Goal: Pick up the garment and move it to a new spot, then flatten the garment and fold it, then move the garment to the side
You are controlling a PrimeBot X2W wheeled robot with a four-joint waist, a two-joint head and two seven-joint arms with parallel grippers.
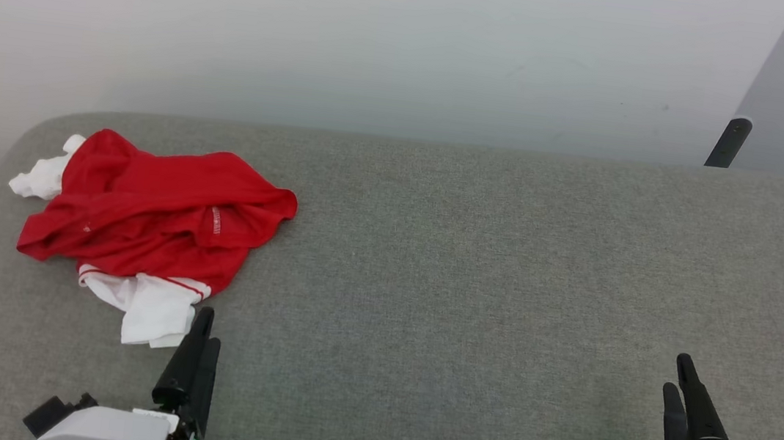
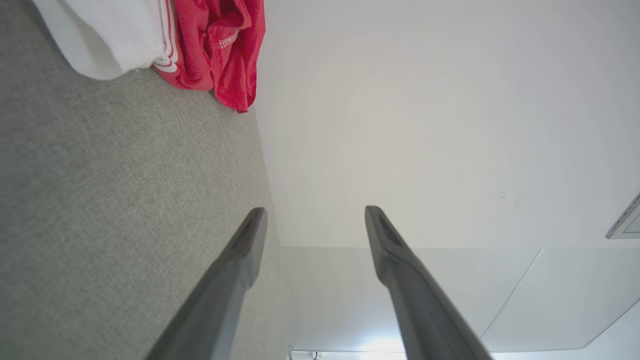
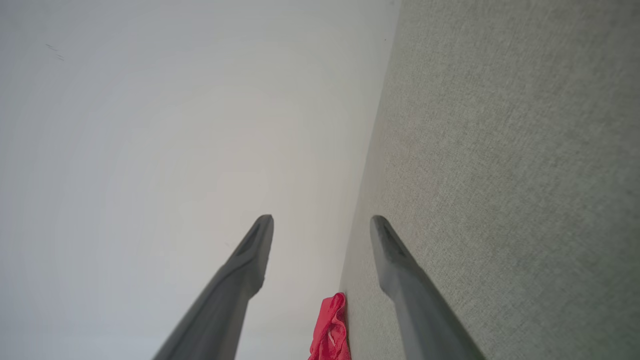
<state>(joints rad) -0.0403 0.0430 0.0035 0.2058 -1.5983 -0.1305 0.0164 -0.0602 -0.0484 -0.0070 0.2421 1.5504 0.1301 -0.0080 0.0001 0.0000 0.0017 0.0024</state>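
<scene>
**Opening stage, before the first pick.** The garment (image 1: 155,222) lies crumpled in a heap on the far-left part of the grey fabric surface (image 1: 489,275), close to its rounded left corner. The red body is uppermost, one white sleeve (image 1: 152,314) spills toward the robot, and another white part shows at the heap's far-left edge. Your left gripper (image 1: 208,327) hangs low over the surface just beside that near sleeve but apart from it, fingers spread and empty. In the left wrist view the cloth sits at the upper left, clear of both fingers. Your right gripper (image 1: 676,372) rests at the lower right, well apart from the heap, likewise spread wide with nothing between its fingers. Judged from this layout, no part of the task is done: the shirt is not yet lifted, moved, flattened or folded, and the step in hand is the approach for the pick-up. The next move likely falls to the left arm. Carry it forward and to its left over the heap, lower the fingers onto a raised fold of the red body rather than the loose sleeve, and close on more than one layer. Expect the jersey to drape and trail when lifted. The broad bare stretch to the right offers the new spot.
</scene>
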